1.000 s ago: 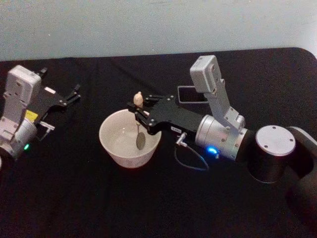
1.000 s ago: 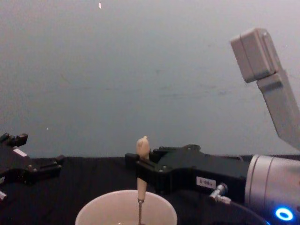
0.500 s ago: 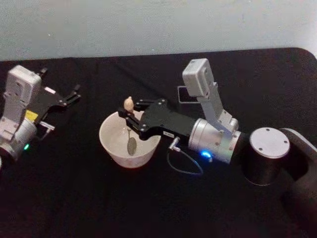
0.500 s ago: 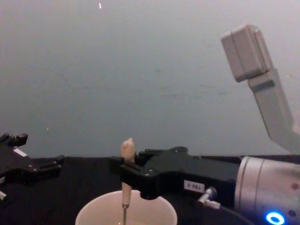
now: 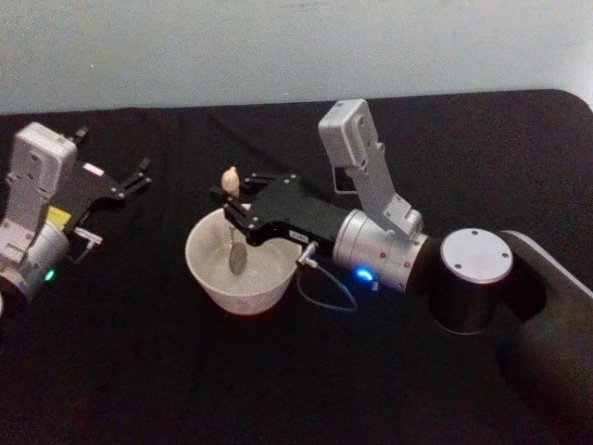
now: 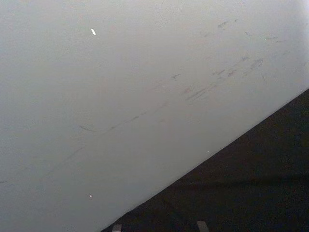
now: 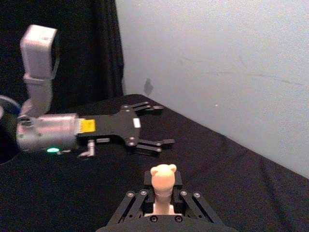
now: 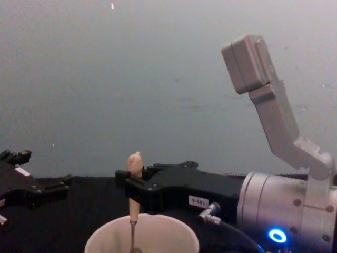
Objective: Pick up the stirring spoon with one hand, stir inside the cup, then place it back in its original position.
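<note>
The white cup (image 5: 208, 270) stands on the black table, left of centre; its rim (image 8: 174, 225) shows low in the chest view. My right gripper (image 5: 232, 204) reaches over the cup's far side, shut on the stirring spoon (image 5: 232, 180) at its beige handle. The spoon hangs upright, its knob tip (image 8: 135, 161) above the fingers, its thin shaft and dark bowl (image 5: 237, 260) down inside the cup. In the right wrist view the beige knob (image 7: 163, 177) sits clamped between the fingers. My left gripper (image 5: 141, 174) rests parked at the far left, open and empty, also visible as the left gripper (image 7: 154, 125).
A dark grey square-sided holder (image 5: 341, 181) stands behind my right arm, mostly hidden by it. A thin cable (image 5: 324, 295) loops off the right wrist beside the cup. The table's far edge meets a pale wall.
My right gripper has carried the spoon leftward across the cup, from its right side toward the left. The right arm swung along with it. The left arm has not moved.
</note>
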